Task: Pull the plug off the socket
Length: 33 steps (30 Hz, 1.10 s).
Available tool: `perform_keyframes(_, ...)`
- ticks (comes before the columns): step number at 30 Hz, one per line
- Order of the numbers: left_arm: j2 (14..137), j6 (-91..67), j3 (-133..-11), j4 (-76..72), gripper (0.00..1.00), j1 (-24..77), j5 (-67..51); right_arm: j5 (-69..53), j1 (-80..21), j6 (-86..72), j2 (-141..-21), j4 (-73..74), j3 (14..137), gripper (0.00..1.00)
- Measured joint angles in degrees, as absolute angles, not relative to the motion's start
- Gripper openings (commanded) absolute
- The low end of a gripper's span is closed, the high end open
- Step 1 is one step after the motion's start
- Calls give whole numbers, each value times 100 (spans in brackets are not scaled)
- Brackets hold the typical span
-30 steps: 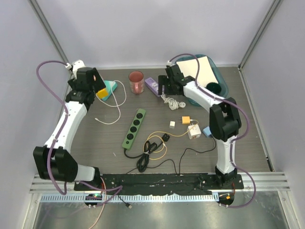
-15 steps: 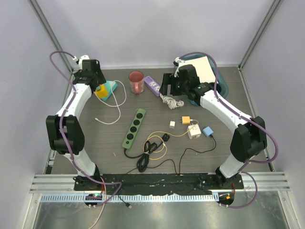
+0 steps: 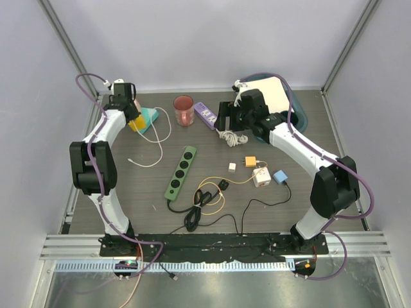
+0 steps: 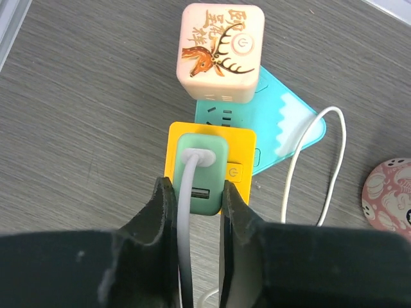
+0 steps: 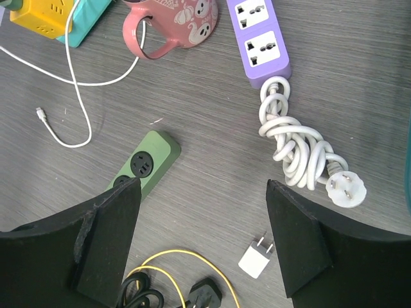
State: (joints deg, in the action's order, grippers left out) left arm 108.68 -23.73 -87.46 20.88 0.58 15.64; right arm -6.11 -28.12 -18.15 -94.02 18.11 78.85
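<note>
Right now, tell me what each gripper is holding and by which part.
The left gripper pinches the mint-green plug by its two sides, while it sits in the yellow cube socket. The right gripper is open and holds nothing.

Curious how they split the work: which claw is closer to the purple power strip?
Right. The right claw hangs open beside the purple power strip, over its coiled white cord; the left claw is far left, shut on the mint-green plug in the yellow cube socket.
</note>
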Motion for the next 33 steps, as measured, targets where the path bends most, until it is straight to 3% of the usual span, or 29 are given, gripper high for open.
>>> perform_keyframes(14, 9511, -2425, -7411, 2191, 0, 51, 1179, -1535, -2851, -2574, -9400, 884, 7231, 83)
perform_keyframes(21, 8385, -2727, -6381, 2443, 0, 49, 823, -1647, -3457, -3264, -9454, 342, 6993, 80)
perform_keyframes(33, 6366, -2980, -4875, 2926, 0, 47, 451, -1269, -4794, -4908, -11646, -143, 9008, 75)
